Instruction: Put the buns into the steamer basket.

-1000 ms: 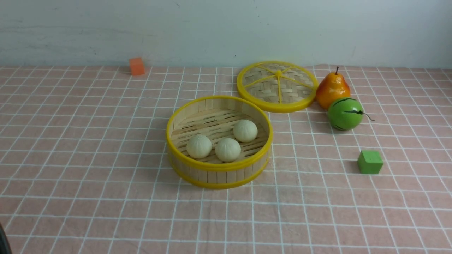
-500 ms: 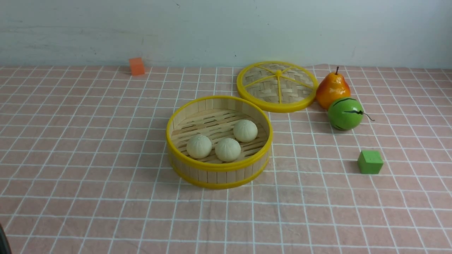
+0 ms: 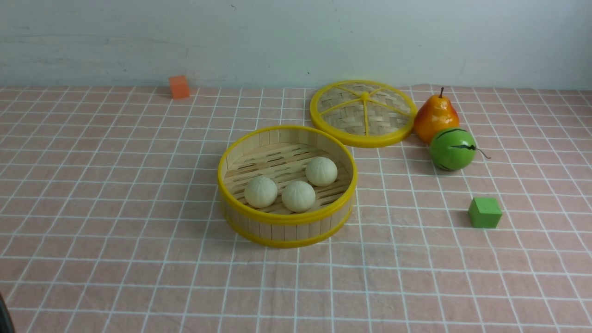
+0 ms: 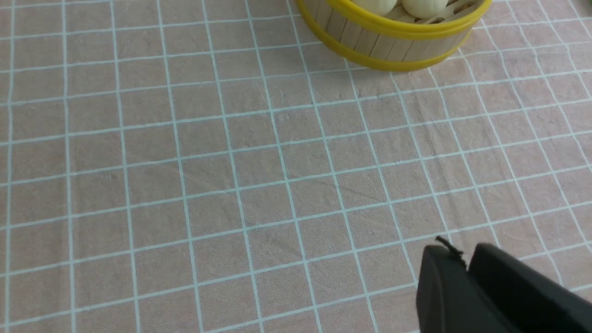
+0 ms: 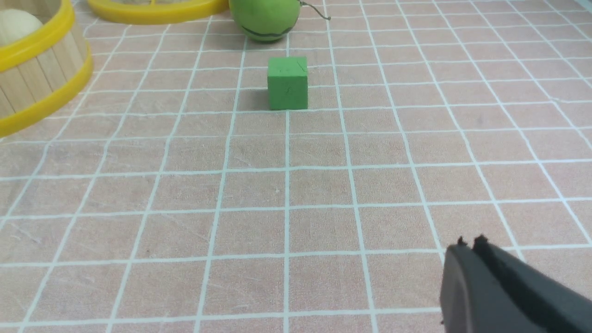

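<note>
Plainly both the left claw (image 4: 465,259) and right claw (image 5: 471,247) sit closed, holding nothing.

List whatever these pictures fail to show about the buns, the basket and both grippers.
- Left wrist view: steamer basket cut off by the frame edge; only slivers of two buns show above its rim.
- Right wrist view: one bun partly hidden behind the basket wall and cut by the edge.
- Front view: neither gripper appears.
- Wrist views: left gripper and right gripper show only their closed tips.
</note>
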